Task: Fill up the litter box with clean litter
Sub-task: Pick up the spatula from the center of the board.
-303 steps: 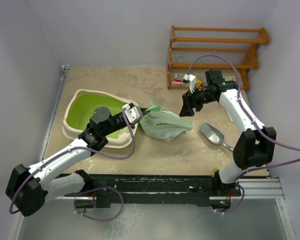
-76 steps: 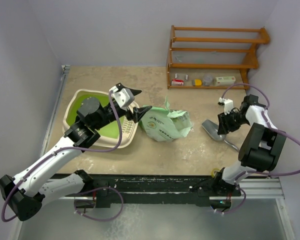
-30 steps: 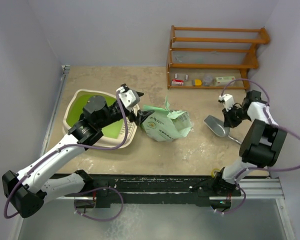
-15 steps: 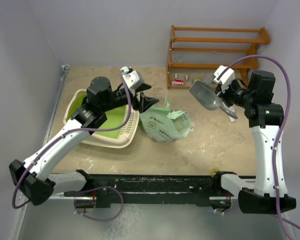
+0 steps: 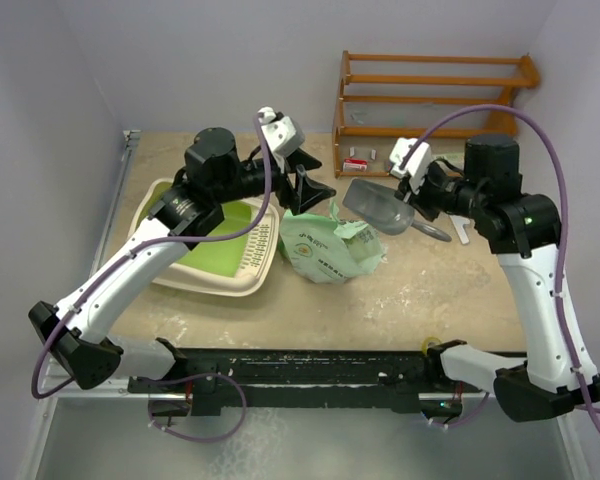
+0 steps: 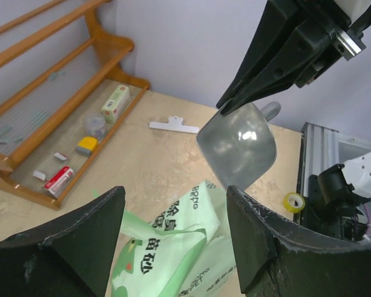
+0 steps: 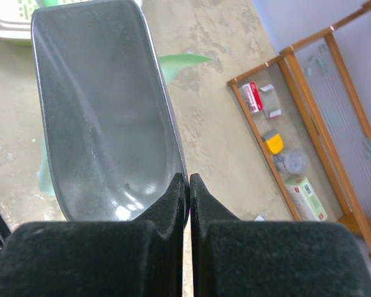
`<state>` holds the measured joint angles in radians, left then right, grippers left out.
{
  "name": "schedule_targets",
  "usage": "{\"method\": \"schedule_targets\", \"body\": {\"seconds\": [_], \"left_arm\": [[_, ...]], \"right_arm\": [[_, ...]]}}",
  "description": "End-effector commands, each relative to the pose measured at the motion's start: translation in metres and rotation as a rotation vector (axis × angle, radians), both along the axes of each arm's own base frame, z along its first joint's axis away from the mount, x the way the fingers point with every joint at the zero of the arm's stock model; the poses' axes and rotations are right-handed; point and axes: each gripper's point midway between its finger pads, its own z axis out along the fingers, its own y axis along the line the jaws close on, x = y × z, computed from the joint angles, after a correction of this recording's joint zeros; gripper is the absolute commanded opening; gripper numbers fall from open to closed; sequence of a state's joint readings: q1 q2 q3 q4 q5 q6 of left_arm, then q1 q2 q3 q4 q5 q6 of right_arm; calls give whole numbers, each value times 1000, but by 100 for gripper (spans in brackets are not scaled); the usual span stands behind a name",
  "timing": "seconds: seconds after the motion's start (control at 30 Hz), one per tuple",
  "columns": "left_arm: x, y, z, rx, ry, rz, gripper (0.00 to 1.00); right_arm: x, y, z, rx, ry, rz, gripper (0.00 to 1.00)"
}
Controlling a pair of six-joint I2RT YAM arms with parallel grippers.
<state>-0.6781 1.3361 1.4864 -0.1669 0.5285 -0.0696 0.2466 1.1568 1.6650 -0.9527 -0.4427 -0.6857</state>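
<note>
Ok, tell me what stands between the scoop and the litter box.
The light green bag lies straight between the scoop, held in the shut right gripper, and the litter box. The open left gripper hovers above the bag's box-side edge, also in that path.

One cream plastic litter box with a green inside point(image 5: 205, 283), one light green printed plastic bag point(image 5: 325, 255), one shiny plastic scoop point(image 5: 375, 208), one wooden rack point(image 5: 440, 59), one white clip point(image 6: 175, 125).
</note>
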Motion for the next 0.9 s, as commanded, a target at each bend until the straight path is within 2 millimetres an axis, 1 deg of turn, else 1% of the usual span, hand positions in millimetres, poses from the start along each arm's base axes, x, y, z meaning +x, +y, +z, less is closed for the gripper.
{"method": "schedule_targets", "body": {"seconds": [0.0, 0.2, 0.37, 0.6, 0.73, 0.87], "left_arm": [[-14, -8, 11, -10, 13, -37, 64], [-26, -20, 1, 46, 43, -81, 62], [-27, -19, -4, 75, 44, -61, 61], [-23, -13, -23, 139, 82, -27, 56], [-21, -12, -25, 145, 86, -10, 54], [-18, -16, -23, 129, 94, -7, 48]], "right_arm": [[-6, 11, 7, -2, -32, 1, 0], [-4, 34, 11, -31, -44, 16, 0], [-4, 49, 9, -57, -62, 26, 0], [4, 49, 22, -46, -138, -37, 0], [1, 49, 29, -30, -158, -33, 0], [-5, 49, 28, -16, -168, -14, 0]]}}
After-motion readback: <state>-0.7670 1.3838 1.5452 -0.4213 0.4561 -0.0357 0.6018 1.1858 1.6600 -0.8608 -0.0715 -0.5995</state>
